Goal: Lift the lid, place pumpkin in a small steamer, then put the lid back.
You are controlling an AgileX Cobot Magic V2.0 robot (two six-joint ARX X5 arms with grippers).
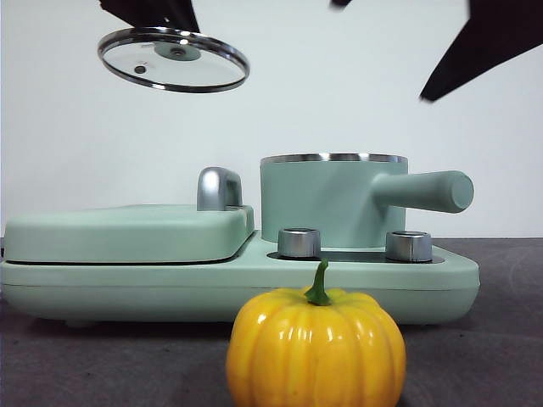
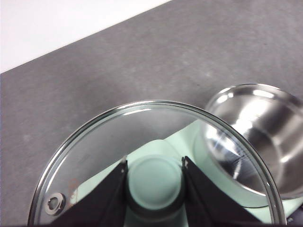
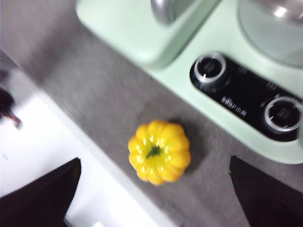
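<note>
My left gripper (image 2: pixel 155 162) is shut on the mint-green knob (image 2: pixel 154 182) of the clear glass lid (image 2: pixel 118 137). It holds the lid (image 1: pixel 174 61) high in the air at the upper left of the front view, slightly tilted. The small steamer (image 1: pixel 331 203) stands uncovered on the base, and its shiny steel inside (image 2: pixel 260 137) shows beside the lid. The yellow pumpkin (image 1: pixel 316 348) sits on the grey table in front of the base. My right gripper (image 3: pixel 155 161) hovers above the pumpkin (image 3: pixel 159 151), open wide with nothing between its jaws. The right arm (image 1: pixel 488 38) shows dark at the upper right.
The mint-green base (image 1: pixel 102 288) carries a flat griddle cover (image 1: pixel 127 231) with a chrome handle (image 1: pixel 219 188) on its left half. Two chrome dials (image 1: pixel 299 242) (image 1: pixel 408 246) face front. The table's front edge (image 3: pixel 90 142) runs close beside the pumpkin.
</note>
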